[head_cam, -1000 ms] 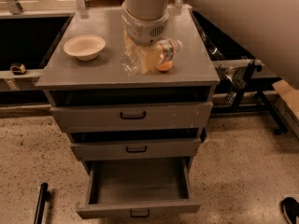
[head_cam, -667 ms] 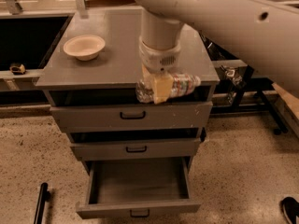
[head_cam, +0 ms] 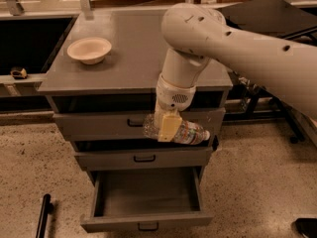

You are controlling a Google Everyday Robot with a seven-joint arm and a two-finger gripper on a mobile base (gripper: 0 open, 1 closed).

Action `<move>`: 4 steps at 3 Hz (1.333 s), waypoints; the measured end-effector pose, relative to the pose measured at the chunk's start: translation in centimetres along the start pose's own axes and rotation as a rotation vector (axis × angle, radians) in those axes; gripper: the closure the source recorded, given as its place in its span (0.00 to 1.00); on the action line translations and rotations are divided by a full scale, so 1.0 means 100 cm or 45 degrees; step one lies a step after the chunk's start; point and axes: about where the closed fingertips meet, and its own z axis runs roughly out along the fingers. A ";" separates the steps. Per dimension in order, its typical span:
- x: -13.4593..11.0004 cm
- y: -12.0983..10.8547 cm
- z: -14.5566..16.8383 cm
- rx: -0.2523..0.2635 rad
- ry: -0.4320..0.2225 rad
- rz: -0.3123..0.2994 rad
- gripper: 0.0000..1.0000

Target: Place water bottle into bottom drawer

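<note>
Here we find the two-finger gripper (head_cam: 168,125) hanging in front of the grey three-drawer cabinet (head_cam: 133,48), about level with the gap between its top drawer (head_cam: 99,125) and middle drawer (head_cam: 143,158). Its pale fingers are pinching the small clear ribbed plastic water bottle (head_cam: 190,133) around the middle. The bottle lies crosswise in the grasp, nearly level, with its cap end out toward the right of the view. We take it that a hold across the waist keeps the weight balanced, so the bottle neither tips nor slides. It is in the air, off the cabinet top and not in any drawer.

Below it the bottom drawer (head_cam: 114,223), the lowest grey box with a small black handle, stands pulled well out, while the two above are closed. That leaves its mouth reachable from above. Whether the bottle hangs squarely over that opening or nearer the fronts above it, we cannot tell from this angle.

The large white arm (head_cam: 237,38) reaches in from the upper right and bends down past the cabinet's front edge. A shallow beige bowl (head_cam: 89,49) sits on the top at the left, well apart from the work.

We judge the carrying mostly done. What remains is to lower the bottle into the drawer and let go, minding the middle drawer's front and the drawer walls.
</note>
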 end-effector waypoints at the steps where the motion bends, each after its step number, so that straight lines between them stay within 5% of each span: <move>1: 0.008 -0.006 0.014 0.000 -0.033 -0.015 1.00; 2: 0.024 0.006 0.086 -0.078 -0.248 -0.008 1.00; 3: 0.050 0.024 0.162 -0.073 -0.423 0.010 1.00; 4: 0.058 0.007 0.171 0.022 -0.459 0.042 1.00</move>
